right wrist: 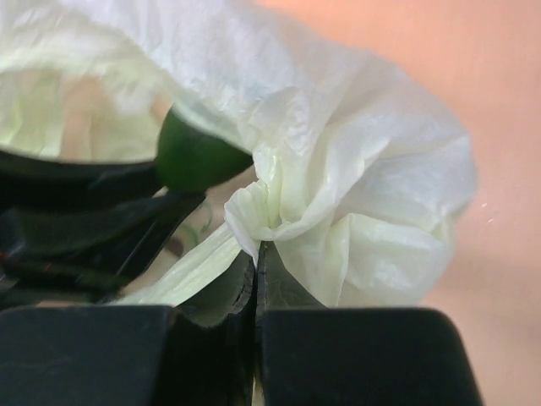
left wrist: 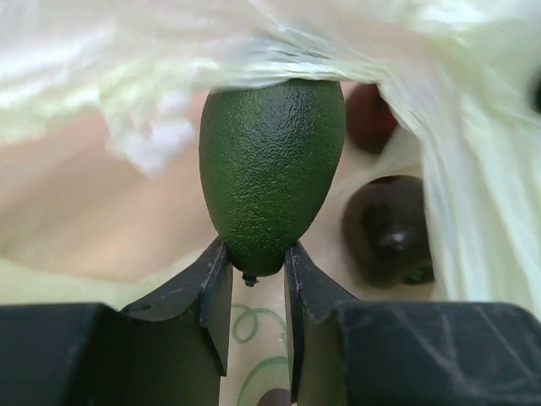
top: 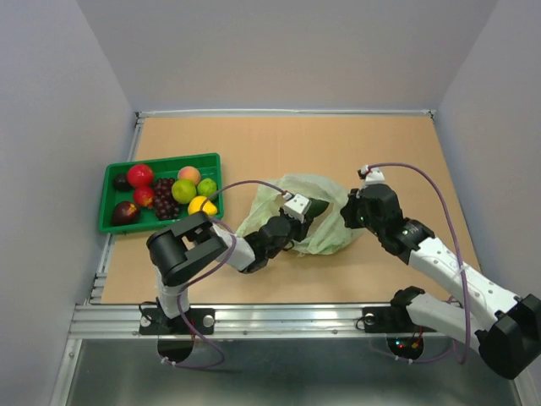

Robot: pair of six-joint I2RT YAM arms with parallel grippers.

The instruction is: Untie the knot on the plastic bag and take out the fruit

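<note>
Fruit first: my left gripper (left wrist: 256,255) is clamped on the narrow end of the dark green avocado (left wrist: 270,169), one finger on each side. The avocado's broad end sits just under the lip of the plastic bag (top: 331,238), right at its open mouth. My right gripper (right wrist: 255,262) is pinched fully closed on a fold of the bag's rim and holds the mouth up.

Deeper in the bag, beyond the avocado, I can see two dark round pieces (left wrist: 385,228) lying on the bottom. Well to the left on the table (top: 338,144), the green tray (top: 110,182) holds a red apple (top: 140,175), a lime-green piece and a yellow one, beside the grapes (top: 164,196) and the peach (top: 189,174).

I judge the knot undone, since the mouth gapes and I see no tied lump. What is left is to lift this avocado clear, then fetch the two dark pieces.
</note>
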